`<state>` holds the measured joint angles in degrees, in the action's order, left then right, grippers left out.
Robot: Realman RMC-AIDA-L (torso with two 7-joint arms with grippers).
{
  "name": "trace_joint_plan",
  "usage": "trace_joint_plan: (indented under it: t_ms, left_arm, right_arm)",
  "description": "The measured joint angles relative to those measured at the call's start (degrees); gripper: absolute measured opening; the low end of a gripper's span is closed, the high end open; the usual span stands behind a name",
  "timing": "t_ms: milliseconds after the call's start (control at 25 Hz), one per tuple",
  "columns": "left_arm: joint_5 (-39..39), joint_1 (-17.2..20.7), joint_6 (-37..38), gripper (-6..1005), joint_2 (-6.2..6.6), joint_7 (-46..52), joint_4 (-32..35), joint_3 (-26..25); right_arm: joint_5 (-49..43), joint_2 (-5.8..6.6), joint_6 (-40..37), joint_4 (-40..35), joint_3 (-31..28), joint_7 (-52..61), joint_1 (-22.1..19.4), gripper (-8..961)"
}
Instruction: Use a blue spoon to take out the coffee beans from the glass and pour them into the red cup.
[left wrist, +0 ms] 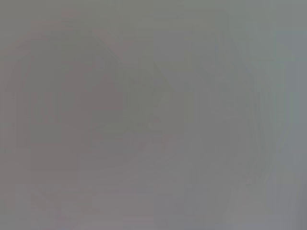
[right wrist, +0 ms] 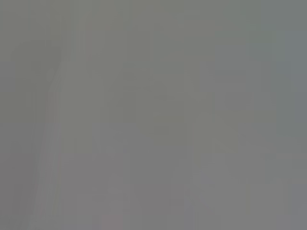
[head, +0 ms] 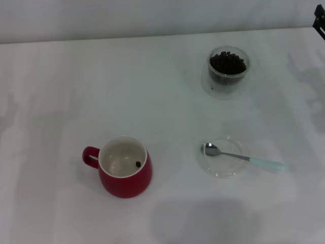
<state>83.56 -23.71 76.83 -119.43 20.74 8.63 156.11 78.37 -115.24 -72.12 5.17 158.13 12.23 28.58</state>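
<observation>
The red cup (head: 125, 174) stands upright at the near left, its handle pointing left, with a single coffee bean (head: 138, 163) on its cream inside. At the far right the glass (head: 229, 69) holds a heap of coffee beans (head: 228, 63). The blue spoon (head: 244, 158) lies across a flat clear saucer (head: 223, 171) at the near right, metal bowl on the saucer, pale handle pointing right onto the table. Nothing holds the spoon. A dark piece, likely my right gripper (head: 320, 23), pokes in at the far right edge. My left gripper is out of view. Both wrist views are plain grey.
Everything stands on a white table (head: 76, 91) that reaches back to a pale wall. Faint shadows fall on it at the left edge, the right edge and the near middle.
</observation>
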Motion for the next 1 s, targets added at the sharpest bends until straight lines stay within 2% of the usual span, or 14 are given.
trace_joint_plan:
  t_ms: [120,240,520,760,1000]
  left_arm:
    - [-0.42,0.05,-0.51,893,-0.01,0.00,0.42,0.00]
    - [-1.08,0.11,-0.88,893,-0.02,-0.08,0.84,0.00]
    - [-3.42,0.12,-2.26,893,-0.02,-0.30,0.86,-0.02]
    - [-3.67,0.33,-2.39,893,-0.02,-0.40,0.86,-0.02]
    - [-3.68,0.42,-2.39,893,-0.02,-0.41,0.86,-0.02]
  right_arm:
    - [0.58,-0.02,0.91,-2.59,-3.34,-5.87,0.38,817]
    - [0.62,-0.03,0.96,-3.08,-4.54,-6.83,0.44,876]
    - [0.68,-0.06,2.11,-4.96,-9.98,-7.21,0.26,876]
    - [0.69,-0.07,6.56,-5.55,-10.15,-7.30,1.21,876]
    - [0.70,-0.15,6.86,-7.05,-10.20,-7.33,1.29,876]
